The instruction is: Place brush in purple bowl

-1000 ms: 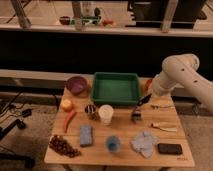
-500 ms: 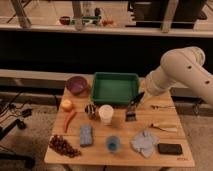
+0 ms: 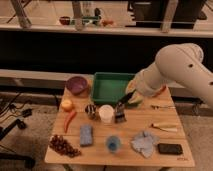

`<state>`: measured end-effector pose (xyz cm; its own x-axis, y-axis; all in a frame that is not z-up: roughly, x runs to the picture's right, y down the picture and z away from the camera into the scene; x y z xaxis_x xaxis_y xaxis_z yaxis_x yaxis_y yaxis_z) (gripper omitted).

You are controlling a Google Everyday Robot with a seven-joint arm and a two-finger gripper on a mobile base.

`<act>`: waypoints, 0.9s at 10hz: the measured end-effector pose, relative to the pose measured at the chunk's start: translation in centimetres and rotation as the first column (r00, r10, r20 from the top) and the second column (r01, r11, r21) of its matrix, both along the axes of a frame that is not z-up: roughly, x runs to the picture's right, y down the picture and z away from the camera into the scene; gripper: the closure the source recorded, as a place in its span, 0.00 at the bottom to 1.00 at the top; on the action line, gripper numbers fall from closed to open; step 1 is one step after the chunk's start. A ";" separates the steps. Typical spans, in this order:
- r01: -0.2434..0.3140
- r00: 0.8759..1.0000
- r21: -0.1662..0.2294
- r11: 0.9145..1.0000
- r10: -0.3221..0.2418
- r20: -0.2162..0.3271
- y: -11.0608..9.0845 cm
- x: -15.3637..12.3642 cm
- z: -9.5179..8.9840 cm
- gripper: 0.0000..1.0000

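gripper hangs at centre frame, just below the near right corner of the green tray, with the big white arm sweeping in from the right edge. its fingers are pinched together on the brush, which dangles dark and blocky high over the table and, in the frame, right beside the white cup.

purple bowl sits at upper left of the tabletop, touching or nearly touching the tray's left side. it's well apart from the brush, with the tray's corner and the cup lying between them.

down the left side there's a yellow fruit, then a red chili, then grapes at the lower left corner. a small dark striped object is tucked against the cup's left. along the front go a blue sponge, a blue cup, a crumpled blue cloth and a black slab at lower right. a pale stick lies on the right side, and above it, near the right edge, a thin utensil.
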<state>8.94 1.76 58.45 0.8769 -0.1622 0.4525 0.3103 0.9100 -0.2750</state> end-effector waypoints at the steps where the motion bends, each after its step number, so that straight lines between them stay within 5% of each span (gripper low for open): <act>1: 0.022 1.000 -0.002 1.000 -0.021 0.023 -0.1 -1.9 0.0 0.90; 5: 0.094 0.994 0.010 0.996 -0.094 0.054 -3.6 -8.4 1.3 0.90; 9: 0.148 0.989 0.059 0.987 -0.149 0.015 -11.4 -11.9 0.6 0.90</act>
